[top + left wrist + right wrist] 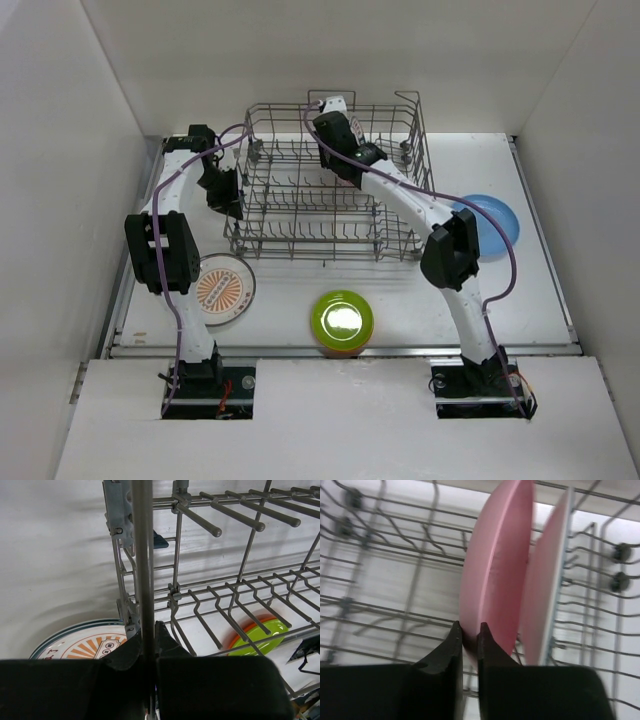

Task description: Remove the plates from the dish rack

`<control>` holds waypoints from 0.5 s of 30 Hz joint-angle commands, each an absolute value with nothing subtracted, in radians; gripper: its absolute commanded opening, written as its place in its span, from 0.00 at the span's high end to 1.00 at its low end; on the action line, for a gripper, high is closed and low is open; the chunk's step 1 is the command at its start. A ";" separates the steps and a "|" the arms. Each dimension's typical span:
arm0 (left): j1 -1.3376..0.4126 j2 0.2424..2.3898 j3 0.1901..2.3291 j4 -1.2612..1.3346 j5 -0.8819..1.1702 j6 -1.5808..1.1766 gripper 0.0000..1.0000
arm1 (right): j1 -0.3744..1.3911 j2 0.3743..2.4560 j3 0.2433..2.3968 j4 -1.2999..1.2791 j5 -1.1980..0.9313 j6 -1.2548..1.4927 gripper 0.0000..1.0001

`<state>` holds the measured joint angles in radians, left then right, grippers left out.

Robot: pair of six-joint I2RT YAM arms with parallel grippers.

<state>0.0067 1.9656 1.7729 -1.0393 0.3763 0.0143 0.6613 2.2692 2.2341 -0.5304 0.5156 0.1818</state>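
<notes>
The grey wire dish rack (330, 185) stands at the back centre of the table. My right gripper (470, 629) is inside it, shut on the upper rim of an upright pink plate (500, 565). A second upright plate (547, 585), pinkish with a pale rim, stands just to its right. My left gripper (148, 630) is shut on the top rail (142, 555) at the rack's left end (232, 200). On the table lie a white plate with an orange patterned centre (225, 288), a lime green plate (342, 320) stacked on an orange one, and a blue plate (495, 222).
White walls close in the table on the left, back and right. The table's front edge (340, 350) runs just behind the arm bases. Rows of upright tines (235, 517) fill the rack floor.
</notes>
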 commanded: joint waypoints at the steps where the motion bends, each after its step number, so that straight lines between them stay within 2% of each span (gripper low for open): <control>1: 0.012 1.898 1.755 -1.085 0.376 -0.003 1.00 | 0.658 2.263 2.286 -0.526 0.486 0.172 1.00; 11: 0.012 1.898 1.755 -1.085 0.376 -0.003 1.00 | 0.658 2.021 2.324 -0.404 0.466 0.087 1.00; 15: 0.012 1.898 1.755 -1.085 0.356 -0.003 1.00 | 0.658 1.893 2.231 -0.315 0.485 0.087 1.00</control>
<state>0.0067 1.9541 1.7599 -1.0500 0.3740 0.0177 0.6685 2.1021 2.2261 -0.4755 0.3836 0.1410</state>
